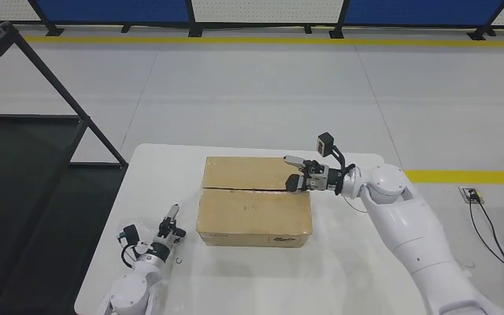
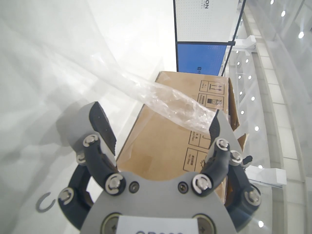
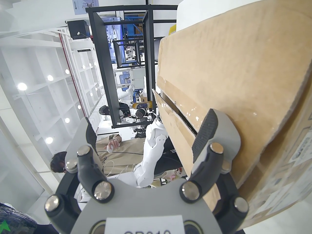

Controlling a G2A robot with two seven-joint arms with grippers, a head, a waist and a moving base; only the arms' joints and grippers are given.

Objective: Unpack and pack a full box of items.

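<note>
Box (image 1: pixel 252 213) sits mid-table (image 1: pixel 157 181), both top flaps down. The seam (image 1: pixel 244 189) runs left-right, and the right wrist view shows it as an open gap between the flaps.

Right gripper (image 1: pixel 293 172) is at the right end of the box, level with the seam. Its jaws are spread wide with nothing between them. In its wrist view one finger (image 3: pixel 207 132) lies against the cardboard (image 3: pixel 231 62) right beside the seam (image 3: pixel 175 110). The other finger (image 3: pixel 89 135) is off the box in free air. So it has contact on one pad only, no grasp.

Left gripper (image 1: pixel 170 214) is low over the near-left part of the table, just off the box's near-left corner and not touching it. Its jaws are also wide apart and clamp nothing. In the left wrist view a crumpled clear plastic strip (image 2: pixel 170 101) runs across in front of the box (image 2: pixel 158 142) and ends at one fingertip (image 2: pixel 214 125). Can't tell if it's stuck to the pad or just lying against it. The other finger (image 2: pixel 102 125) is bare.

A small metal C-shaped ring (image 2: pixel 44 202) lies on the table beside the left gripper.
</note>
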